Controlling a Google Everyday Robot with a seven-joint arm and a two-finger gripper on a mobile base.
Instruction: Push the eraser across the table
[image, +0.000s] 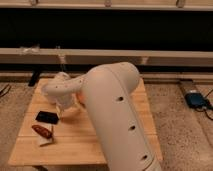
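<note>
The eraser (47, 117), a small flat black block, lies on the left part of the light wooden table (125, 105). My big white arm reaches from the lower right across the table to the left. My gripper (64, 105) hangs at the arm's end, low over the table, just right of and behind the eraser, very near it. I cannot tell whether it touches the eraser.
A reddish-brown oblong object (42, 131) on a white piece lies near the table's front left, just in front of the eraser. A bit of something orange (78, 96) shows under the arm. A blue device (196, 99) with a cable lies on the floor at right. A dark wall runs behind.
</note>
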